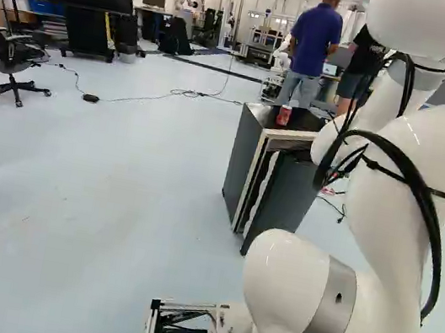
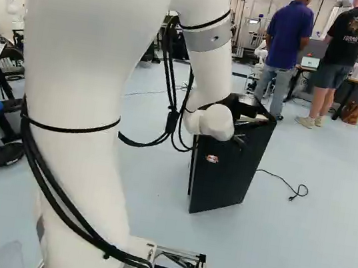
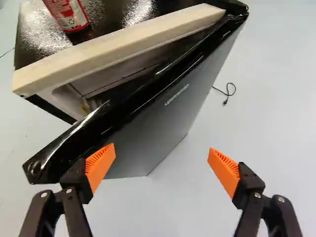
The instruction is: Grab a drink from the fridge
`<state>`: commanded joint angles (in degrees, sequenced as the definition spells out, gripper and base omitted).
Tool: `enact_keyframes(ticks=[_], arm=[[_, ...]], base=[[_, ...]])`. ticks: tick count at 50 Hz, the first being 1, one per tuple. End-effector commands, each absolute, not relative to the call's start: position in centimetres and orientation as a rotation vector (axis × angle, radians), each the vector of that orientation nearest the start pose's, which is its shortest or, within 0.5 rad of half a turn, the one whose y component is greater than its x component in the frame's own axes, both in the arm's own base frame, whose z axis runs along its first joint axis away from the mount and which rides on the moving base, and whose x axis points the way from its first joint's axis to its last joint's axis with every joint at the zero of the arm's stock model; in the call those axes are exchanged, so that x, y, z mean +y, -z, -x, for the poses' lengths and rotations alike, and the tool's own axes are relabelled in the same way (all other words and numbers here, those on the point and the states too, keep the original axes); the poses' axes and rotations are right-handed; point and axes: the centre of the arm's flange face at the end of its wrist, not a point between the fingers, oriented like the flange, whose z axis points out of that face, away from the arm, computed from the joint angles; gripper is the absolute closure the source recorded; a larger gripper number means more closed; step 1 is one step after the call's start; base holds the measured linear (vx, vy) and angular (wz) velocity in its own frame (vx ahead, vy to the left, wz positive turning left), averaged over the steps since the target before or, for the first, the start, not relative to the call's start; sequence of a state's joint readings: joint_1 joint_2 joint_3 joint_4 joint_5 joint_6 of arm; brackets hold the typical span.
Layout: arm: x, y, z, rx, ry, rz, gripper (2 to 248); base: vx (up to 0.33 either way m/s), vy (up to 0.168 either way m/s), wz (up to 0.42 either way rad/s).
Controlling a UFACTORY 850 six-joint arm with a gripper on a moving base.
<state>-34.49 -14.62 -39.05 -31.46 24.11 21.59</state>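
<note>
Fridge (image 1: 243, 161) stands to the right of the middle in my left base view, on the pale floor (image 1: 114, 200). One red can (image 1: 284, 115) is upright on its top, close to the front edge. The door (image 1: 284, 198) of the fridge is partly open, and my white arm (image 1: 408, 180) reaches over beside it.

In the right base view, I see the outer face of the door. The gripper (image 2: 239, 140) is mostly hidden by the white wrist joint (image 2: 218, 121); only a small dark part of it shows before this face.

In the wrist view, my two fingers stand wide apart and hold nothing. One orange pad (image 3: 100, 165) is at the free upper corner of the door; whether it touches, I cannot tell. The other is over the floor. The can stands just behind the pale front edge (image 3: 118, 49) of the fridge top, nearer to the corner away from the hinge side. Beyond the door, a black cable (image 3: 228, 91) lies on the floor.
</note>
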Motion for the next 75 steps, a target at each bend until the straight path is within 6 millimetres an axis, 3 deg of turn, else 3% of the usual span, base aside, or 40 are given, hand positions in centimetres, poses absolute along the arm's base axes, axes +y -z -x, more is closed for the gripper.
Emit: enact_keyframes(ticks=[30, 75], arm=[[-21.4, -33.1, -39.7, 0.471, 1.201, 2.906, 3], [-21.3, -33.0, -42.9, 0.412, 1.243, 2.884, 3]], base=[[0.000, 0.000, 0.000], [0.000, 0.000, 0.000]])
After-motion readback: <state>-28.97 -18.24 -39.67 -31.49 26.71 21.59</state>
